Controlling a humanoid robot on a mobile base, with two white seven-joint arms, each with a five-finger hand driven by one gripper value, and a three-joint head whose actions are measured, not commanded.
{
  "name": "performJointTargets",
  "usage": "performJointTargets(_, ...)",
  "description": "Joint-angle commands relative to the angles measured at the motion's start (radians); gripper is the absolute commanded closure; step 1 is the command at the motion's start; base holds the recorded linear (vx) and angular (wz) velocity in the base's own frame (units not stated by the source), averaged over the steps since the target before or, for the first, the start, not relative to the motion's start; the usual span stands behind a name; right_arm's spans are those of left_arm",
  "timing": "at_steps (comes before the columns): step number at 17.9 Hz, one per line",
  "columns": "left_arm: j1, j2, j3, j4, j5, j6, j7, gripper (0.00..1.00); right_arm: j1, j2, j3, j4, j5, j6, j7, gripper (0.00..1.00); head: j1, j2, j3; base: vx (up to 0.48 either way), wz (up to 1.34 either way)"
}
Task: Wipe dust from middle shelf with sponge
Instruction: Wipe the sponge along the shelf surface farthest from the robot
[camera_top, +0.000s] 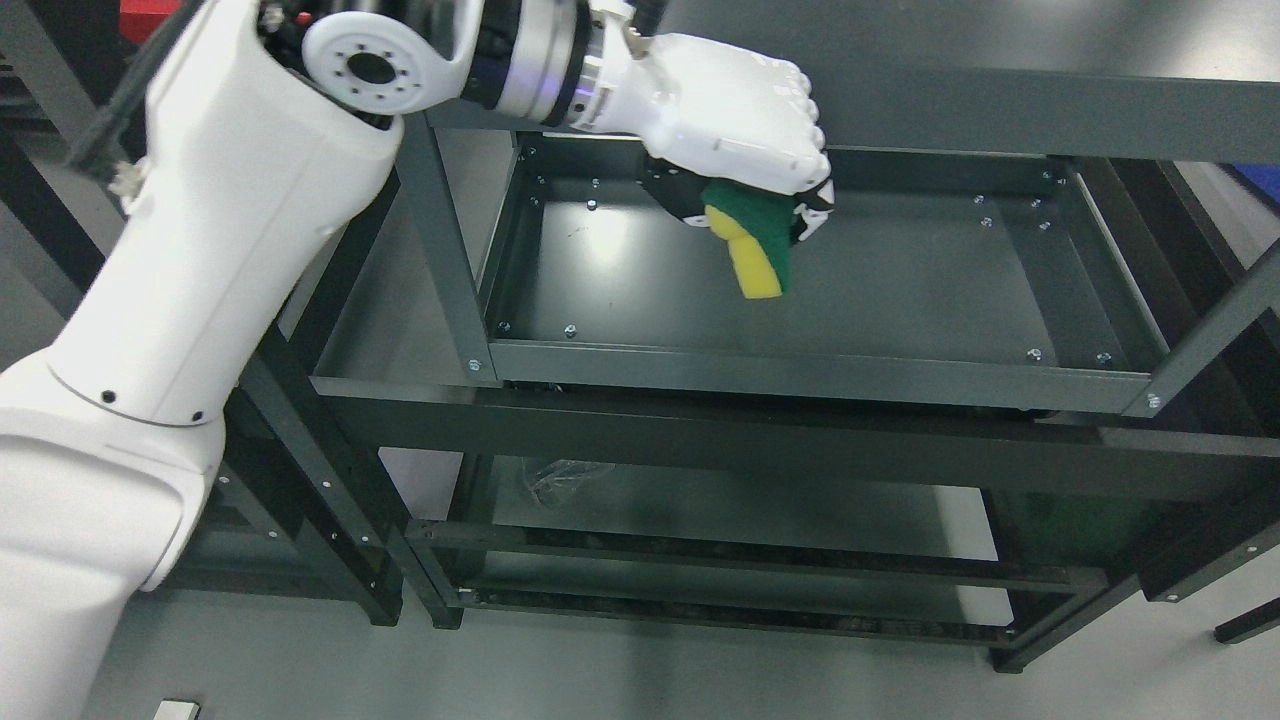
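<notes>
My left hand (770, 200) reaches in from the upper left over the middle shelf (900, 290) of a dark metal rack. Its fingers are curled shut on a sponge (757, 250) with a yellow body and a green scouring side. The sponge hangs down from the hand, its lower end just above or at the shelf's dark tray surface, near the middle. I cannot tell whether it touches the surface. My white left arm (200, 280) fills the left side of the view. My right hand does not show.
The rack's top shelf (1000, 100) runs above the hand. Upright posts stand at the left (450, 270) and the right (1210, 340). The tray has a raised front rim (800, 372). A lower shelf (750, 510) lies beneath, over a grey floor.
</notes>
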Motion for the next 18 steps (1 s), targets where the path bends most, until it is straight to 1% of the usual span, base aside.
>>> performJointTargets(1,0.064,0.395,0.203,-0.143,0.126,-0.032,-0.01,0.98,0.0,-0.017,0.0,-0.017,0.0,0.001,0.0,0.0,0.0,0.0,0.0,0.0,0.0)
performJointTargets(2,0.072,0.42,0.212,-0.143,0.142,-0.032,-0.01,0.98,0.0,-0.017,0.0,-0.017,0.0,0.001,0.0,0.0,0.0,0.0,0.0,0.0,0.0)
performJointTargets(3,0.075,0.42,0.215,-0.143,0.15,-0.032,-0.01,0.98,0.0,-0.017,0.0,-0.017,0.0,0.001,0.0,0.0,0.0,0.0,0.0,0.0,0.0)
performJointTargets(4,0.075,0.409,0.215,-0.141,0.153,-0.032,-0.007,0.98,0.0,-0.017,0.0,-0.017,0.0,0.001,0.0,0.0,0.0,0.0,0.0,0.0,0.0)
performJointTargets(5,0.069,0.38,0.214,-0.141,0.152,-0.032,-0.006,0.98,0.0,-0.017,0.0,-0.017,0.0,0.001,0.0,0.0,0.0,0.0,0.0,0.0,0.0)
performJointTargets(6,0.064,0.3,0.209,-0.137,0.149,-0.029,-0.009,0.99,0.0,-0.017,0.0,-0.017,0.0,0.001,0.0,0.0,0.0,0.0,0.0,0.0,0.0)
performJointTargets(7,0.061,0.206,0.203,-0.131,0.138,-0.003,-0.009,0.99,0.0,-0.017,0.0,-0.017,0.0,0.001,0.0,0.0,0.0,0.0,0.0,0.0,0.0)
performJointTargets(9,0.057,0.05,0.201,-0.12,0.08,0.076,-0.01,0.99,0.0,-0.017,0.0,-0.017,0.0,0.001,0.0,0.0,0.0,0.0,0.0,-0.001,0.01)
performJointTargets(10,0.05,-0.047,0.2,-0.103,0.048,0.105,-0.009,0.99,0.0,-0.017,0.0,-0.017,0.0,0.001,0.0,0.0,0.0,0.0,0.0,-0.002,0.02)
performJointTargets(12,0.044,-0.228,0.198,-0.018,-0.036,0.112,-0.007,1.0,0.0,-0.017,0.0,-0.017,0.0,0.001,0.0,0.0,0.0,0.0,0.0,-0.002,0.02)
performJointTargets(13,0.041,-0.245,0.204,0.025,-0.082,0.112,-0.004,1.0,0.0,-0.017,0.0,-0.017,0.0,0.001,0.0,0.0,0.0,0.0,0.0,0.0,0.0)
performJointTargets(14,0.023,-0.245,0.198,0.065,-0.11,0.112,0.005,1.0,0.0,-0.017,0.0,-0.017,0.0,0.001,0.0,0.0,0.0,0.0,0.0,0.0,0.0)
performJointTargets(15,-0.018,-0.245,0.163,0.105,-0.117,0.12,0.047,1.0,0.0,-0.017,0.0,-0.017,0.0,0.001,0.0,0.0,0.0,0.0,0.0,0.0,0.0)
performJointTargets(16,-0.06,-0.245,0.085,0.142,-0.111,0.127,0.136,1.0,0.0,-0.017,0.0,-0.017,0.0,0.001,0.0,0.0,0.0,0.0,0.0,0.0,0.0)
performJointTargets(18,-0.138,-0.245,-0.021,0.219,-0.078,0.149,0.288,1.0,0.0,-0.017,0.0,-0.017,0.0,0.001,0.0,0.0,0.0,0.0,0.0,0.005,-0.02)
